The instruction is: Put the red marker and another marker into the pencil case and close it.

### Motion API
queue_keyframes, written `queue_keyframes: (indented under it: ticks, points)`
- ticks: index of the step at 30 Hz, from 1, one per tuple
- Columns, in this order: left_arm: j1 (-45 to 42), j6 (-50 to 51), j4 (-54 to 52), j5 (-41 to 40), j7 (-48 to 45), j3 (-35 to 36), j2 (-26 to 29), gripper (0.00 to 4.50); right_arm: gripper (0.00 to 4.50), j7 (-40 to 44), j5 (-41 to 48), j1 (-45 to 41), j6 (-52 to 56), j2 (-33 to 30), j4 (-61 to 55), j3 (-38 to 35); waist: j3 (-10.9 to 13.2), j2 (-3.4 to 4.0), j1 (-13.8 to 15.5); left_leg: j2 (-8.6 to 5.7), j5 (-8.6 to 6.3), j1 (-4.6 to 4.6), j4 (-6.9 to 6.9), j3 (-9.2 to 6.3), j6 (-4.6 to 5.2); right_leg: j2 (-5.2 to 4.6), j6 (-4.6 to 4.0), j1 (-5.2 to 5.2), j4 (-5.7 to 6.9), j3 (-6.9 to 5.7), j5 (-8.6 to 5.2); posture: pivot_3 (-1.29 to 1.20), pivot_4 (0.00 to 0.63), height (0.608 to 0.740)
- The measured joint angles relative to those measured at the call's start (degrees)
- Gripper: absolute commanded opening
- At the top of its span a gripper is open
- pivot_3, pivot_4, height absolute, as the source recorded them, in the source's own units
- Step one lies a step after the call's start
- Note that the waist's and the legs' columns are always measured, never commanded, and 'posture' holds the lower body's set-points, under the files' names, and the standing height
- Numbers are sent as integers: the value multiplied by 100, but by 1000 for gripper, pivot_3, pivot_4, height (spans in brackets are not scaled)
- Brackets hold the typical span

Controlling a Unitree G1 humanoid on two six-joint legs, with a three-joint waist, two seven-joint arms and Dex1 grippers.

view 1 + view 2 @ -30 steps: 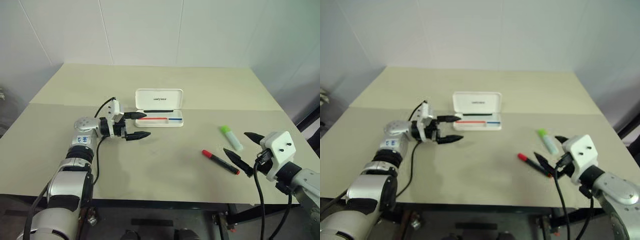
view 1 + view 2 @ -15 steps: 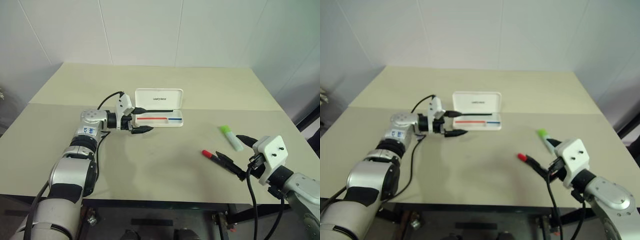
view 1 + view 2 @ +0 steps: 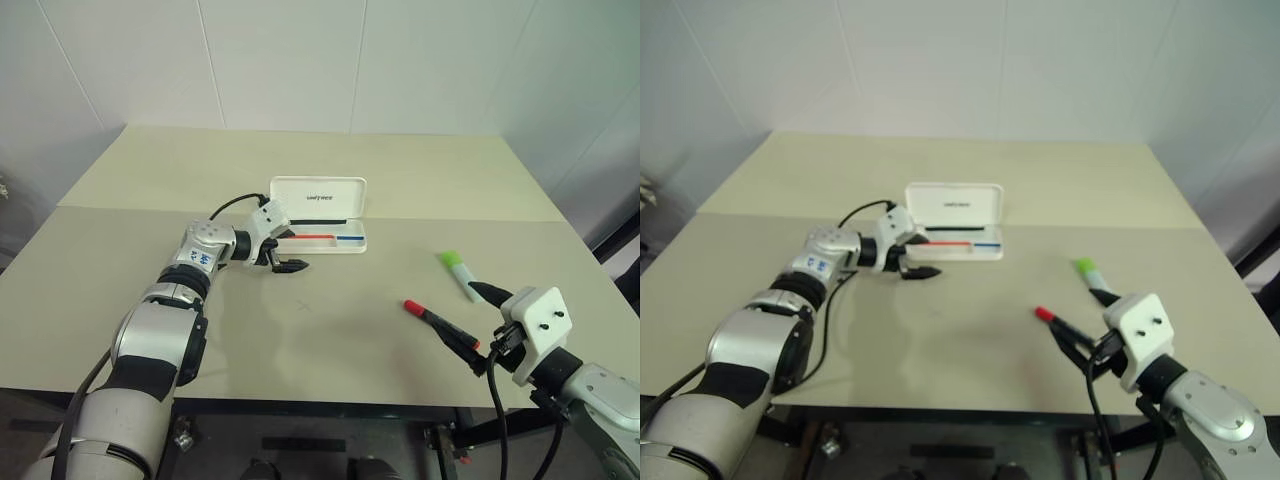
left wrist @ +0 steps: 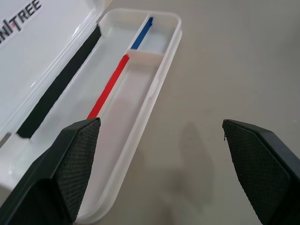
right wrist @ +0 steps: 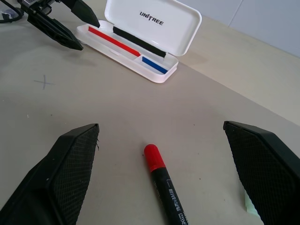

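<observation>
- Your left gripper [image 3: 285,250] has its fingers [image 4: 70,164] spread wide and holds nothing; it sits at the left end of the pencil case [image 3: 318,216], one finger over the tray's end, the other over the counter [image 3: 330,320] just in front.
- Your right gripper [image 3: 478,322] also has its fingers [image 5: 70,168] spread wide and empty, straddling the red marker's barrel.
- The red marker [image 3: 440,323] lies flat on the counter, red cap pointing towards the case.
- The green-capped marker [image 3: 460,273] lies just beyond it, near your right gripper.
- The pencil case stands open, lid up, well apart from both markers.
</observation>
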Motion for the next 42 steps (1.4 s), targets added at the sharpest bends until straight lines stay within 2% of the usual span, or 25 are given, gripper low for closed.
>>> queue_keyframes:
  ticks: [17,20,31,32,42]
  points:
    - [-37,645,152,528,1235,-50,-314,4469,4500,1,-4,-40,-104,-18,47,0,0,-1,0,-1,0,2,0,2,0,0,1,1,3,1,0,0,150,740]
    - [-69,775,152,586,1338,-51,-341,3876,4500,4,-3,-81,-103,-24,57,-1,0,-1,-3,-1,1,7,4,3,-1,0,1,2,11,1,0,0,150,740]
    - [-110,875,153,642,1411,-31,-378,238,4500,83,-1,-221,-103,-114,195,-5,1,-1,-3,-1,4,7,1,4,-3,0,3,3,8,2,1,0,150,740]
    - [-113,866,152,635,1411,-10,-376,25,4500,100,0,-225,-103,-120,210,-5,1,-1,-3,-1,4,7,0,4,-3,1,3,3,7,2,1,0,150,740]
    - [-179,664,187,600,865,102,-281,25,4500,239,14,-385,-103,-264,374,-11,1,-2,-5,-2,4,4,-1,5,-3,0,3,1,4,2,1,0,150,740]
